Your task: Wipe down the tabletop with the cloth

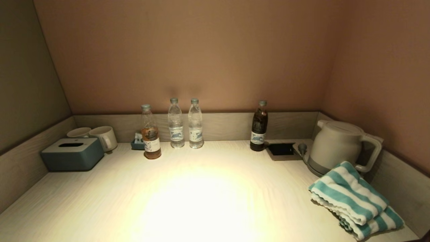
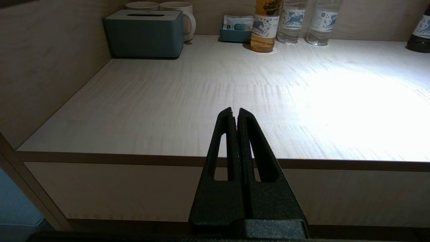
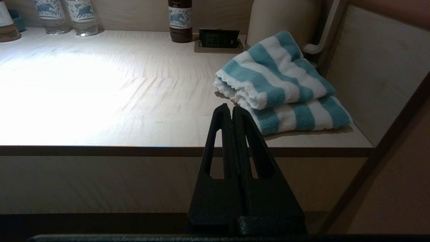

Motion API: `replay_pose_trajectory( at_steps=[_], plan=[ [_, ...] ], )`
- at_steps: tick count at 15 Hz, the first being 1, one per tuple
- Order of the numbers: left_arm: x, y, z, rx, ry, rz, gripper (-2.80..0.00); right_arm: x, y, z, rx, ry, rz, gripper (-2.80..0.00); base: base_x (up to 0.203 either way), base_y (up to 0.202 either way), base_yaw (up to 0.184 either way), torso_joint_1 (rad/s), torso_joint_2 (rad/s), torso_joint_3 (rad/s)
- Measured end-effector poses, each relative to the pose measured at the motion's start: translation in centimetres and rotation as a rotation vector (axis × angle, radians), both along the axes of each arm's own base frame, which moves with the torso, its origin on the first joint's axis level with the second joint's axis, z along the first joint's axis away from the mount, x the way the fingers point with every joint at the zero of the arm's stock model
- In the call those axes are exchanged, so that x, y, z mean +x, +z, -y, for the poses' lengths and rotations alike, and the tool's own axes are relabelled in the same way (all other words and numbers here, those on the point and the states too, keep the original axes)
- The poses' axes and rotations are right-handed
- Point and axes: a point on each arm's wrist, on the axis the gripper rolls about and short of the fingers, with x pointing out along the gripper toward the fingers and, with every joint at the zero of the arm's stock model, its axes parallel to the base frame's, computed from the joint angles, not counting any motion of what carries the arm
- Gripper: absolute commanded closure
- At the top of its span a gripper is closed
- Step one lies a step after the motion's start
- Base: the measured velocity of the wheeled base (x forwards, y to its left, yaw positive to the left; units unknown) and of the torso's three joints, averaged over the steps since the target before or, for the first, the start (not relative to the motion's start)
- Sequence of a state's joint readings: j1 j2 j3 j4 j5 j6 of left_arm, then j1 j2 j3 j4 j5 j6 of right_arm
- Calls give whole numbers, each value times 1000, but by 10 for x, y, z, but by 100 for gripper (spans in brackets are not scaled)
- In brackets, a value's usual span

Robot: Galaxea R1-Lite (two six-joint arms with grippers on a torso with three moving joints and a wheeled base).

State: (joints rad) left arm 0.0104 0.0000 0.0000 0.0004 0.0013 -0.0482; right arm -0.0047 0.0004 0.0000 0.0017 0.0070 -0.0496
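The folded cloth [image 3: 278,84] lies at the desk's [image 1: 201,201] right front corner beside the kettle [image 1: 339,146], soft and light, best pinched at its upper fold, while the right pincer [image 3: 231,109] and left pincer [image 2: 234,112] hang pressed together before the edge.

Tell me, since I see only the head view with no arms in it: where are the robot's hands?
Observer: The right hand, fingers pressed together, hangs before the tabletop's front edge, near the striped cloth.
Operator: And the left one?
Observer: The left hand is shut too, short of the front edge, aimed at the bare left part of the tabletop.
Operator: Is the cloth gripped?
Observer: No, it lies folded and untouched in front of the kettle.
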Motion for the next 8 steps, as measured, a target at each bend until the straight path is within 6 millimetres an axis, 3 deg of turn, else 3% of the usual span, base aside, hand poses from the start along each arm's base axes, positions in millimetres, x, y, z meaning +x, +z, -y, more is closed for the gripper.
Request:
replay_pose_trajectory(
  at_steps=[8],
  plan=[
    [0,0,0,-1,0,0,0,0,0,0,8,0,1,0,0,0,0,0,0,0]
  ],
)
